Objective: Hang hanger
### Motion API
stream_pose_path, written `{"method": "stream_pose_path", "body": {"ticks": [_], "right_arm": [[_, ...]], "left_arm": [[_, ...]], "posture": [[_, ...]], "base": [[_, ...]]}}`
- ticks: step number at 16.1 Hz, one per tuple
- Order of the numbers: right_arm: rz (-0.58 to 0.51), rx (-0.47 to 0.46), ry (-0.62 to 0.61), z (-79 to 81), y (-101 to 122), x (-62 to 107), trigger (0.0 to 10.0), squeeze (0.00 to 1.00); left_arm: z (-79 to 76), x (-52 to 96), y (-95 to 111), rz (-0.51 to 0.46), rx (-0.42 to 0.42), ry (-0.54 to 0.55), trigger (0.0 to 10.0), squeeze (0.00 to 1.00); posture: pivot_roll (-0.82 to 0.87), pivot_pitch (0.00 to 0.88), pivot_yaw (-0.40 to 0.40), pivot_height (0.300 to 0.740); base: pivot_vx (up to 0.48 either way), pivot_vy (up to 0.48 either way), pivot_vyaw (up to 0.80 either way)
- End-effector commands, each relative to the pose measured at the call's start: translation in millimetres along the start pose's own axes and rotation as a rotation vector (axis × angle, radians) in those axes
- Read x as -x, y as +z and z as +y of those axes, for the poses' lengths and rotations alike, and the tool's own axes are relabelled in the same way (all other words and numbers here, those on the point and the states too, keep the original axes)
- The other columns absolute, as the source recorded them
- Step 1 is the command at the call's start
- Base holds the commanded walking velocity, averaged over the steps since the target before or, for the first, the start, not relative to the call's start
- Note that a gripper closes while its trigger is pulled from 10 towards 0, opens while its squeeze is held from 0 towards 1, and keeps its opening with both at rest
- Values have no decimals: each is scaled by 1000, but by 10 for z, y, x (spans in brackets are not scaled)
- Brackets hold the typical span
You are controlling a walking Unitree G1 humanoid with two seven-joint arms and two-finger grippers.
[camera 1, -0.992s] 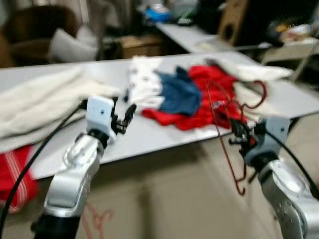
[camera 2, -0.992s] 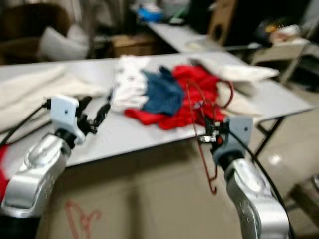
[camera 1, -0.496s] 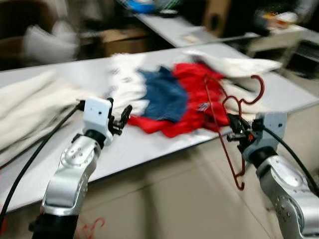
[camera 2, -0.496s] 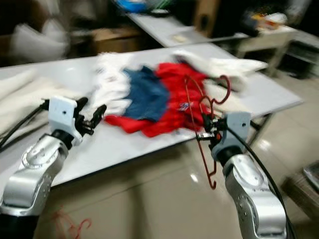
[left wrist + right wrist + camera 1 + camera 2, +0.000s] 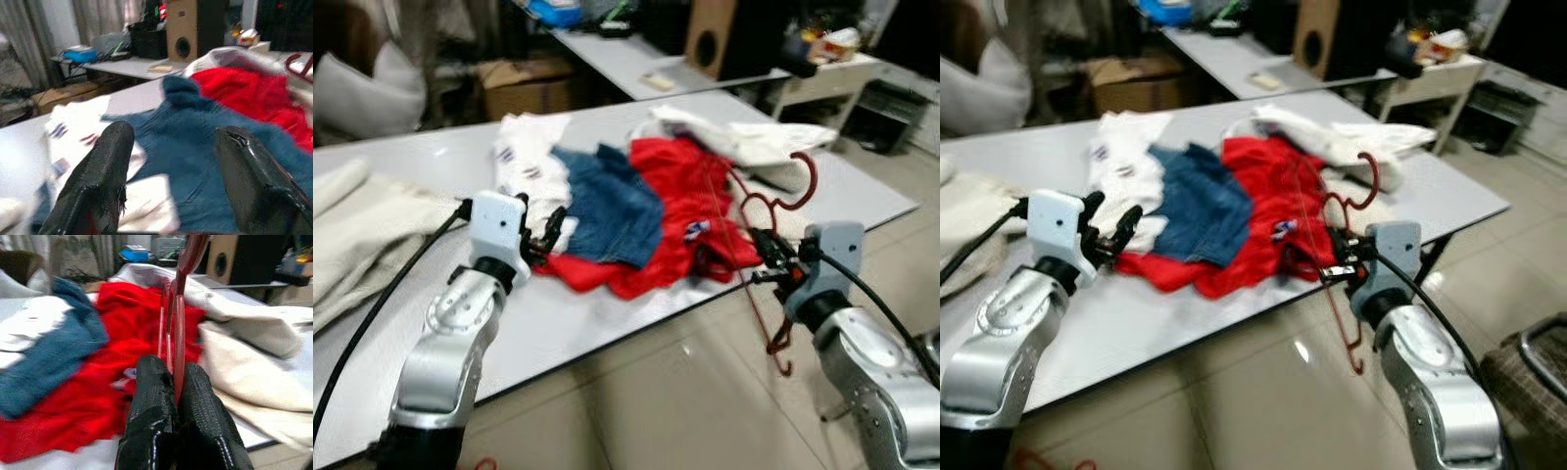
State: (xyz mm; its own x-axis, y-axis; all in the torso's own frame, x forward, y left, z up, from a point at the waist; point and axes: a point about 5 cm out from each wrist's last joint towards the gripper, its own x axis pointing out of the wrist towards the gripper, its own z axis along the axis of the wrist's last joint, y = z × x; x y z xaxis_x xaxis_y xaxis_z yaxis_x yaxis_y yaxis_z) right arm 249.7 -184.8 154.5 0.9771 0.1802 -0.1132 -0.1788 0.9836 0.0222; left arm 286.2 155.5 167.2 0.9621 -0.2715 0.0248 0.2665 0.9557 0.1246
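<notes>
Over on the left, a cream-coloured blanket (image 5: 352,230) lies bunched on the long grey table (image 5: 440,162). The left gripper (image 5: 551,231) is held up over the table's near half, its two black fingers (image 5: 100,169) spread apart with nothing between them, pointing toward the heap of clothes. That heap starts with a white printed garment (image 5: 529,162), then a blue denim-like piece (image 5: 612,201) overlapping it, then a bright red garment (image 5: 690,206) spilling toward the table's front edge. Behind the red one sits a pale off-white cloth (image 5: 744,142), crumpled near the far right corner.

Further right, the right gripper (image 5: 770,262) hangs just off the table's front edge, its fingers (image 5: 154,396) pressed together on the thin dark red wire hanger (image 5: 773,211). The hanger stands roughly upright in that grip: its hook curls above the pale cloth, and its lower end dangles below table level over the shiny tiled floor (image 5: 685,411). Beyond the table stand a second grey table (image 5: 626,64) and a brown wooden speaker box (image 5: 710,39).
</notes>
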Motion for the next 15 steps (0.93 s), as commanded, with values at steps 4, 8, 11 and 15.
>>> {"method": "stream_pose_path", "body": {"ticks": [4,8,11,15], "right_arm": [[-27,-37,-26,-22,33,14,10000,0],[-39,-12,-21,-23,47,19,10000,0],[-49,-4,-21,-26,58,0,10000,0],[-61,-2,-37,-54,63,10,10000,0]], "left_arm": [[1,-17,3,6,-13,-15,10000,0],[-9,-26,-89,56,-16,-86,10000,0],[203,-92,-286,195,-142,-113,10000,0],[465,-129,-374,285,-257,-185,10000,0]], "posture": [[-114,0,-34,740],[-120,0,-18,740],[-123,0,-6,740],[-125,0,11,740]], "base": [[308,0,400],[77,0,0],[0,0,0],[0,0,0]]}}
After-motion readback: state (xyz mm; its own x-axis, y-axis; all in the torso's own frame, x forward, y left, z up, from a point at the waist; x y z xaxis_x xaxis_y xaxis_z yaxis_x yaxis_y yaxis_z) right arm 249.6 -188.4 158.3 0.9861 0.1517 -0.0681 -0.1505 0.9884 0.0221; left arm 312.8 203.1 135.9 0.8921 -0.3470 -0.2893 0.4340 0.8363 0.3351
